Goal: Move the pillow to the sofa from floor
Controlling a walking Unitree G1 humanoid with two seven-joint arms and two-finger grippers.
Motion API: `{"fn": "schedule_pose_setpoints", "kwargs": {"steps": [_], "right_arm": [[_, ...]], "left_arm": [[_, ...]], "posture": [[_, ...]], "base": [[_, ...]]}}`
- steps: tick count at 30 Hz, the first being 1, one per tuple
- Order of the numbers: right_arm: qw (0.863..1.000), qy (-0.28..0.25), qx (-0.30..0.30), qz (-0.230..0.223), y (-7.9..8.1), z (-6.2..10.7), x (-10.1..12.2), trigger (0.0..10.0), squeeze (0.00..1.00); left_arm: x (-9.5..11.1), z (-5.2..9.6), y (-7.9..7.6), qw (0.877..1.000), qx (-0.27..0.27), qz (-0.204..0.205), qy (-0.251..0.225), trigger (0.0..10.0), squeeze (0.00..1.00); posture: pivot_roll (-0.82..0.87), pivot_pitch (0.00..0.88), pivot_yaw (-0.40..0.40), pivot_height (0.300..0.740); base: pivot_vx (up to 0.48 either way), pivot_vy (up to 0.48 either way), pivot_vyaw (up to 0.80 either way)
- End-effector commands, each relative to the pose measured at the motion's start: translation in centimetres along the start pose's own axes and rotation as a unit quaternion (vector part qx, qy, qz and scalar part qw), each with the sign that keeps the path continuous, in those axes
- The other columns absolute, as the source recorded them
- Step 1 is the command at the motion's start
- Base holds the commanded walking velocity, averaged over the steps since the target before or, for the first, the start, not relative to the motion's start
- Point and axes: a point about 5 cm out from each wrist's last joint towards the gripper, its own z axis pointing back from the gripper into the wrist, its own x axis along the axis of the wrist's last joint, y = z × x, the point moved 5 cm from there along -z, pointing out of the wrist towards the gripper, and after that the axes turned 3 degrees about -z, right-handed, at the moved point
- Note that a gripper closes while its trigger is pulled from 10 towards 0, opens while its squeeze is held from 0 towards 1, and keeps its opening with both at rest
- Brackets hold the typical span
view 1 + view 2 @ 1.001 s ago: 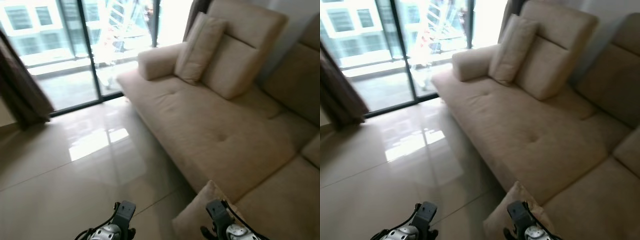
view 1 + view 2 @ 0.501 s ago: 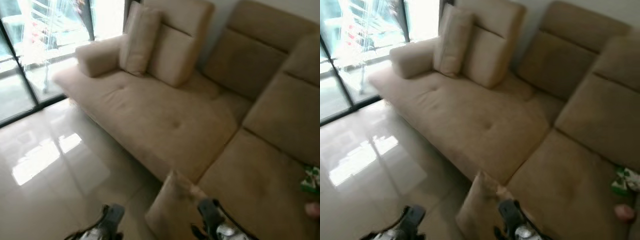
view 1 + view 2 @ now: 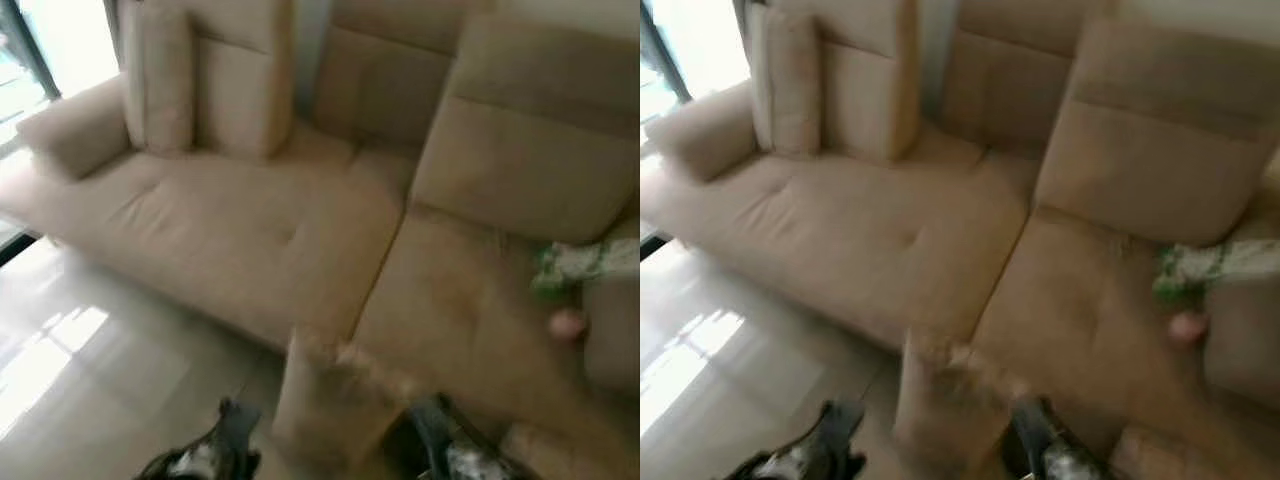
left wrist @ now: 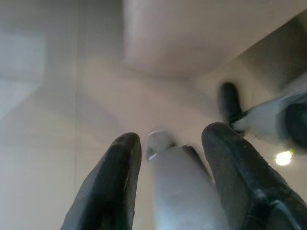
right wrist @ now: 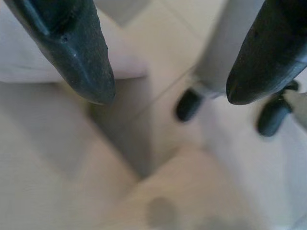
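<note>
Camera swung right along sofa (image 3: 250, 230); blurry pillow (image 3: 330, 400) seemingly against it; right pincer (image 5: 168, 96) apart.

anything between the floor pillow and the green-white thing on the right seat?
Only bare tan seat cushion of the sofa lies between the pillow and the green-and-white item, in both eye views. A small pink object sits just beside that item.

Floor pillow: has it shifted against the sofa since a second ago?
No. The pillow leans against the sofa's front edge by the seat seam, as before; the camera swung instead.
</note>
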Motion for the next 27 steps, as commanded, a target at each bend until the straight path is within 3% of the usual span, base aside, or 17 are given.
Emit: {"fn": "schedule_pose_setpoints", "kwargs": {"steps": [1, 4, 8, 17, 27], "right_arm": [[0.983, -0.164, -0.020, -0.082, 2.2, 0.1, 4.8, 10.0, 0.00], [0.982, -0.167, -0.021, -0.082, 2.1, 0.1, 4.9, 10.0, 0.00], [0.980, -0.180, -0.034, -0.075, 1.7, 0.3, 5.2, 10.0, 0.00], [0.969, -0.226, -0.042, -0.088, 1.0, 0.9, 6.6, 10.0, 0.00], [0.969, -0.229, -0.041, -0.084, 1.0, 1.0, 6.7, 10.0, 0.00]], "left_arm": [[11.1, 2.0, -1.3, 0.965, -0.094, 0.087, -0.230, 10.0, 0.00], [11.4, 2.1, -1.0, 0.963, -0.085, 0.086, -0.243, 10.0, 0.00], [11.6, 2.2, -0.4, 0.962, -0.064, 0.080, -0.252, 10.0, 0.00], [11.2, 2.2, -1.4, 0.960, -0.095, 0.084, -0.250, 10.0, 0.00], [11.3, 2.2, -2.0, 0.960, -0.106, 0.070, -0.251, 10.0, 0.00]], "posture": [[-0.07, 0.000, 0.064, 0.740], [-0.07, 0.000, 0.064, 0.740], [-0.08, 0.000, 0.062, 0.740], [-0.08, 0.000, 0.058, 0.740], [-0.08, 0.000, 0.061, 0.740]], "base": [[0.000, 0.000, -0.77], [0.000, 0.000, -0.77], [0.000, 0.000, 0.00], [0.000, 0.000, 0.00], [0.000, 0.000, 0.00]]}}
